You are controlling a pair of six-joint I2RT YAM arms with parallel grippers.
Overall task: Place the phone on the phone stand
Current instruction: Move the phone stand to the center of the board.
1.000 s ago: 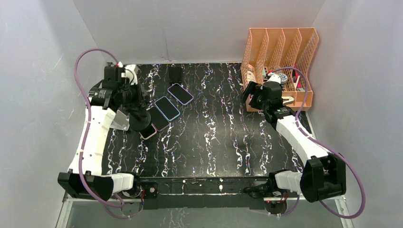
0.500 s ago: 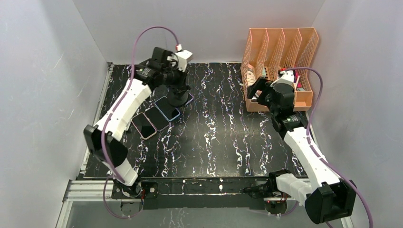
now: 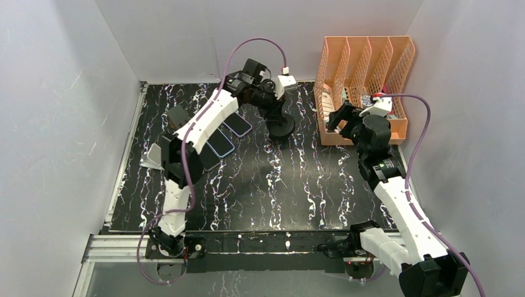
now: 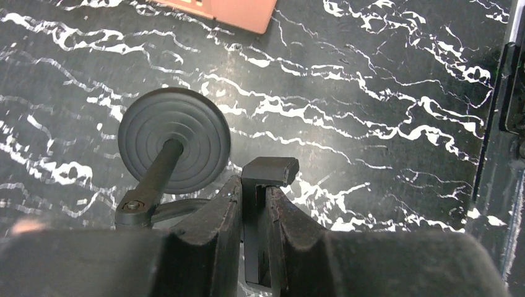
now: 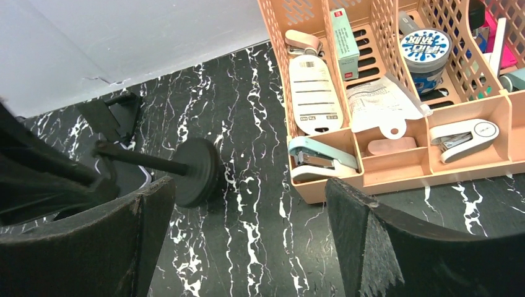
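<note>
Left wrist: left jaws clamp phone stand (image 4: 192,136); right jaws wide, empty; tin (image 5: 425,51) unreadable.

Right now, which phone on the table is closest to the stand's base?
The rightmost phone, farthest back in the row; the phone stand's base is just right of it. The blue-edged phone and the rest lie further left.

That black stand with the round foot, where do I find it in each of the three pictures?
Top external: phone stand at centre back, left of the orange organizer.
Left wrist: its round foot left of centre; organizer corner at top edge.
Right wrist: left of centre, low; organizer on the right.
Shared landmark: the organizer.
</note>
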